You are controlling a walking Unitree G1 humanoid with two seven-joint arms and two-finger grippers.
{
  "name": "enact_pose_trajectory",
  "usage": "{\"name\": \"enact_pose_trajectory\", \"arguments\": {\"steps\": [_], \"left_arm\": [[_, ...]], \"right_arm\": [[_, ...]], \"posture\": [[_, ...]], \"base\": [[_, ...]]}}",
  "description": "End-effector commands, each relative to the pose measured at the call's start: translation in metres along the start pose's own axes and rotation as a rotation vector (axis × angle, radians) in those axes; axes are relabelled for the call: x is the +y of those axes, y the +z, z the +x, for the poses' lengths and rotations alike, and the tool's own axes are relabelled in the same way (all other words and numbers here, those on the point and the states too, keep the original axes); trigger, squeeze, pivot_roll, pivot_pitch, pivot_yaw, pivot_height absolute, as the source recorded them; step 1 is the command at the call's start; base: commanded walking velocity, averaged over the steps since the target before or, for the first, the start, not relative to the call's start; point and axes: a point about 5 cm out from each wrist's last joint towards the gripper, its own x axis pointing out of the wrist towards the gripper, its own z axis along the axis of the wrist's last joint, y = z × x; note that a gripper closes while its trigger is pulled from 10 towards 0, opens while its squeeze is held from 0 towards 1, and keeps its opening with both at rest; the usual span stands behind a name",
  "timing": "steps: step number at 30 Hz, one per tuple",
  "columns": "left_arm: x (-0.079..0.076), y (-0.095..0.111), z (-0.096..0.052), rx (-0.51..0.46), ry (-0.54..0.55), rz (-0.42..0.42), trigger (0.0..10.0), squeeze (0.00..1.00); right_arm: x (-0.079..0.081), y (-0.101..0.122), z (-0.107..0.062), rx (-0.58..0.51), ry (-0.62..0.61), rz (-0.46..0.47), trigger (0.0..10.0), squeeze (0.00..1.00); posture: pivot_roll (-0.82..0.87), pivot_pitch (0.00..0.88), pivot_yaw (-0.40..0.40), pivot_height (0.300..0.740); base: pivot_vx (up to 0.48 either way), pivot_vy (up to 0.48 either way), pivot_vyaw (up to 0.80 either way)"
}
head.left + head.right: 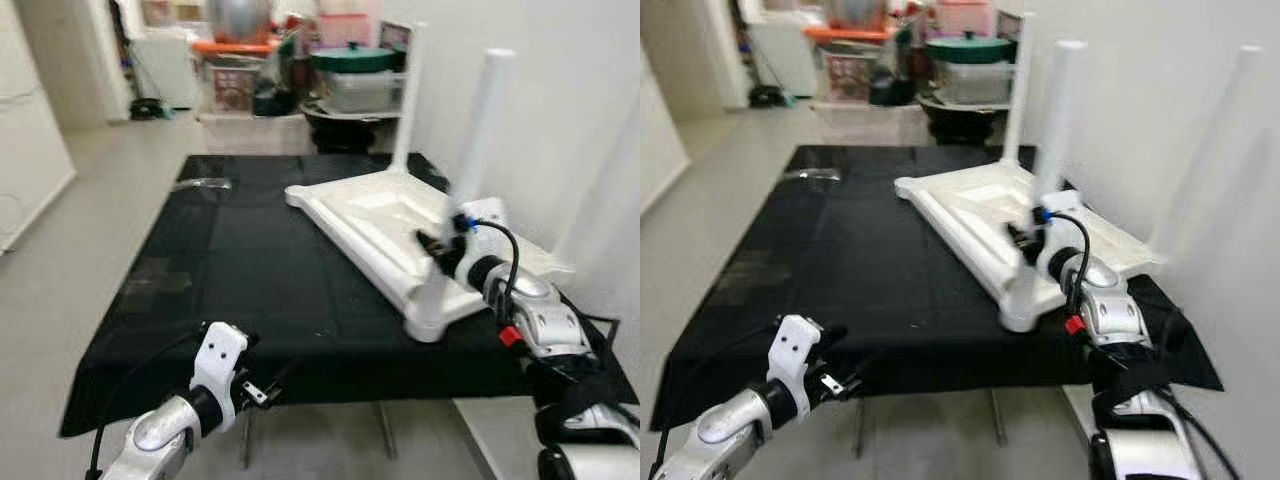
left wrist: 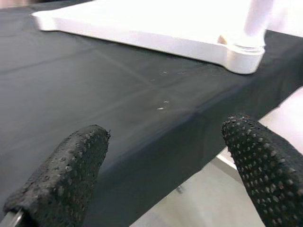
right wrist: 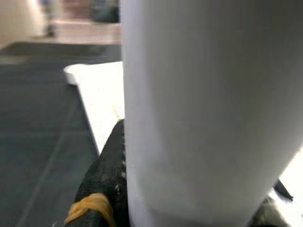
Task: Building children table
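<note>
right gripper (image 1: 440, 250) clamped on white table leg (image 1: 480, 130), upright in upturned tabletop (image 1: 350, 215) on counter (image 1: 250, 260) | left gripper (image 2: 165, 175) apart, idle above counter edge | risk: sideways push cross-threads leg or slides tabletop

1. A black cloth (image 1: 250, 270) covers the bench
2. A clear plastic wrapper (image 1: 203, 183) lies near the cloth's far left corner
3. Behind, a green-lidded pot (image 1: 352, 58) sits on stacked storage boxes (image 1: 355, 90)
4. An orange-lidded bin (image 1: 233, 70) stands left of them
</note>
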Motion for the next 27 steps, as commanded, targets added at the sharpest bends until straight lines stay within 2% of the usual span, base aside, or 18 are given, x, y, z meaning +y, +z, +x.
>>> {"name": "enact_pose_trajectory", "arguments": {"steps": [1,4,6,7,8,9,10,11,12,14,15,16,17,18,19,20,22,27], "left_arm": [[-0.002,-0.001,0.0,0.01,0.003,0.003,10.0,0.0],[-0.003,-0.002,-0.001,0.014,0.003,0.002,10.0,0.0],[-0.003,-0.002,-0.001,0.014,0.003,0.002,10.0,0.0],[-0.004,-0.003,-0.001,0.017,-0.001,0.004,10.0,0.0],[-0.004,-0.003,-0.001,0.017,-0.001,0.004,10.0,0.0],[-0.003,-0.003,-0.001,0.018,-0.002,0.005,10.0,0.0],[-0.002,-0.003,-0.001,0.018,0.0,0.006,10.0,0.0],[-0.002,-0.003,-0.001,0.018,0.0,0.006,10.0,0.0],[0.0,-0.002,-0.001,0.015,0.005,0.007,10.0,0.0],[0.0,-0.002,-0.001,0.015,0.005,0.007,10.0,0.0],[-0.001,-0.002,0.0,0.013,0.006,0.007,10.0,0.0],[-0.001,-0.002,0.0,0.013,0.006,0.007,10.0,0.0],[-0.002,-0.003,0.0,0.012,0.005,0.005,10.0,0.0],[-0.002,-0.003,0.0,0.012,0.005,0.005,10.0,0.0],[-0.003,-0.003,0.0,0.012,0.004,0.003,10.0,0.0],[-0.003,-0.003,0.0,0.012,0.004,0.003,10.0,0.0],[-0.003,-0.003,-0.001,0.013,0.005,0.003,10.0,0.0],[-0.001,-0.003,-0.002,0.014,0.007,0.006,10.0,0.0]], "right_arm": [[0.003,-0.034,-0.027,0.106,-0.3,0.01,0.0,0.0],[0.019,-0.042,-0.042,0.118,-0.347,0.037,0.0,0.0],[0.019,-0.042,-0.042,0.118,-0.347,0.037,0.0,0.0],[0.026,-0.044,-0.04,0.141,-0.303,0.016,2.8,0.0],[0.026,-0.044,-0.04,0.141,-0.303,0.016,2.8,0.0],[0.028,-0.043,-0.036,0.135,-0.264,0.023,10.0,0.0],[0.033,-0.036,-0.028,0.104,-0.18,0.001,10.0,0.0],[0.033,-0.036,-0.028,0.104,-0.18,0.001,10.0,0.0],[0.036,-0.021,-0.019,0.023,-0.083,-0.008,10.0,0.0],[0.036,-0.021,-0.019,0.023,-0.083,-0.008,10.0,0.0],[0.035,-0.01,-0.017,-0.034,-0.013,0.027,10.0,0.87],[0.035,-0.01,-0.017,-0.034,-0.013,0.027,10.0,0.87],[0.031,-0.002,-0.016,-0.081,0.026,0.034,10.0,1.0],[0.031,-0.002,-0.016,-0.081,0.026,0.034,10.0,1.0],[0.029,0.006,-0.018,-0.104,0.107,0.016,10.0,0.0],[0.029,0.006,-0.018,-0.104,0.107,0.016,10.0,0.0],[0.025,0.027,-0.032,-0.181,0.447,-0.072,10.0,0.0],[0.017,0.027,-0.038,-0.193,0.578,-0.19,10.0,0.0]], "posture": [[0.06,0.0,-0.055,0.74],[0.06,0.0,-0.057,0.74],[0.06,0.0,-0.057,0.74],[0.06,0.0,-0.063,0.74],[0.06,0.0,-0.063,0.74],[0.06,0.0,-0.064,0.74],[0.06,0.0,-0.066,0.74],[0.06,0.0,-0.066,0.74],[0.05,0.0,-0.067,0.74],[0.05,0.0,-0.067,0.74],[0.05,0.0,-0.067,0.74],[0.05,0.0,-0.067,0.74],[0.05,0.0,-0.067,0.74],[0.05,0.0,-0.067,0.74],[0.05,0.0,-0.066,0.74],[0.05,0.0,-0.066,0.74],[0.06,0.0,-0.066,0.74],[0.06,0.0,-0.063,0.74]], "base": [[0.0,0.0,0.0],[0.0,0.0,0.0],[0.0,0.0,0.0],[0.0,0.0,0.0],[0.0,0.0,0.0],[0.0,0.0,0.0],[0.0,0.0,0.0],[0.0,0.0,0.0],[0.0,0.0,0.0],[0.0,0.0,0.0],[0.0,0.0,0.0],[0.0,0.0,0.0],[0.0,0.0,0.0],[0.0,0.0,0.0],[0.0,0.0,0.0],[0.0,0.0,0.0],[0.0,0.0,0.0],[0.0,0.0,0.0]]}}
